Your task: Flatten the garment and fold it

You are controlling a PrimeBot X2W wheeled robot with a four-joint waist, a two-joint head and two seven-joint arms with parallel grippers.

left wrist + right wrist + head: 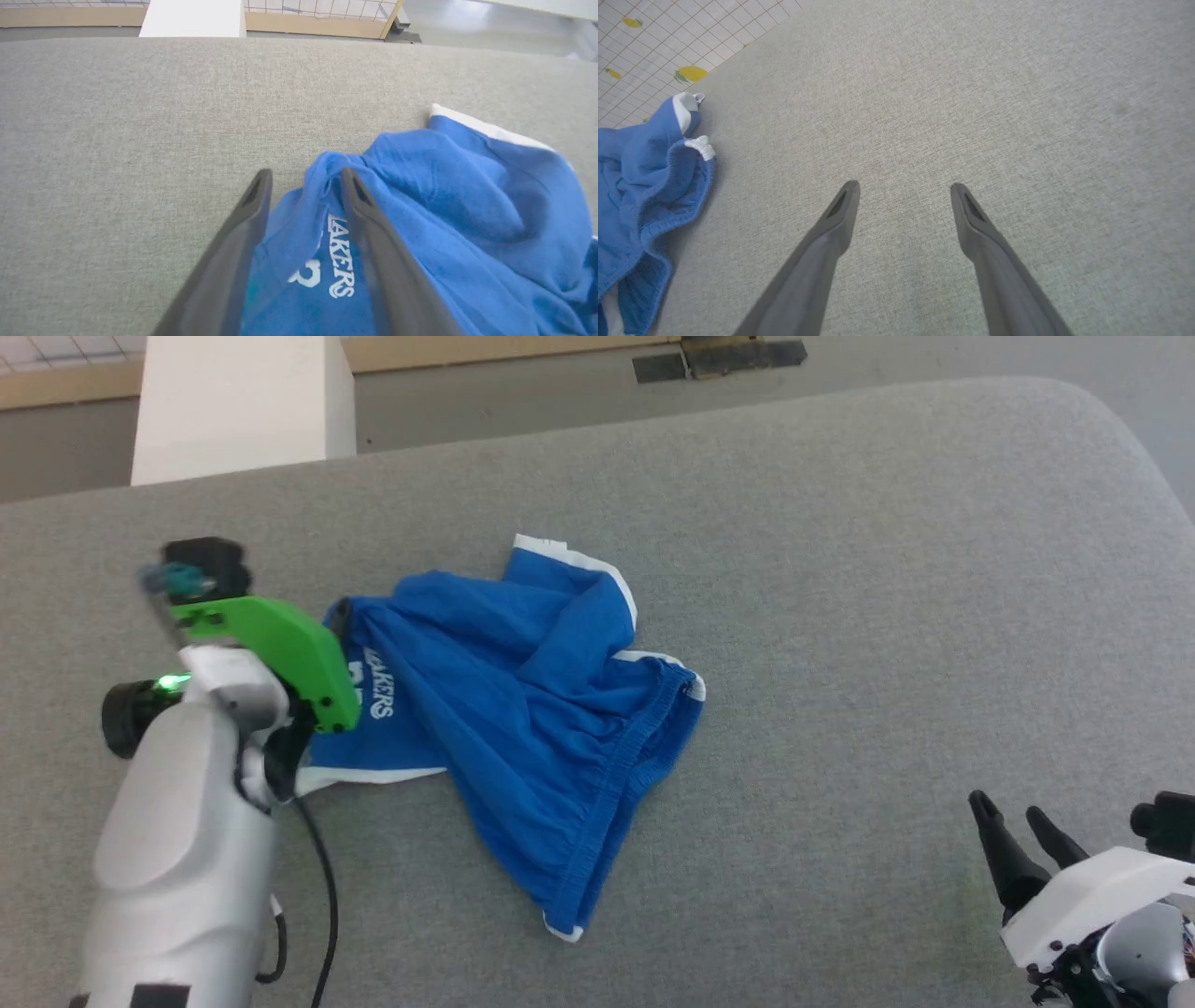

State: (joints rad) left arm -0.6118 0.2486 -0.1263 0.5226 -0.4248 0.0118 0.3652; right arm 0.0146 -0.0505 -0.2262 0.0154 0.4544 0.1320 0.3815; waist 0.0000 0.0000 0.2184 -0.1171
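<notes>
My left fingers stand apart in the left wrist view, with a raised ridge of the shorts between them, just beyond the white print. The cloth looks loose there, not pinched. The rest of the shorts is heaped to the right on the grey surface. If I close here, I think I catch only that ridge, perhaps one layer. A pull would then drag the whole heap, not spread it.

In the right wrist view, my right fingers are wide and empty over bare surface. The shorts lie well off to their left, gathered waistband nearest. With nothing pinning that side, any tug from my left would likely slide the shorts along.

In the head view, the shorts sit crumpled left of centre, one leg thrown far and over the other, waistband running near and right. My left wrist covers their left edge, so I cannot tell which hem I am over. A black cable hangs beside the near white trim and could snag it as I lift.
</notes>
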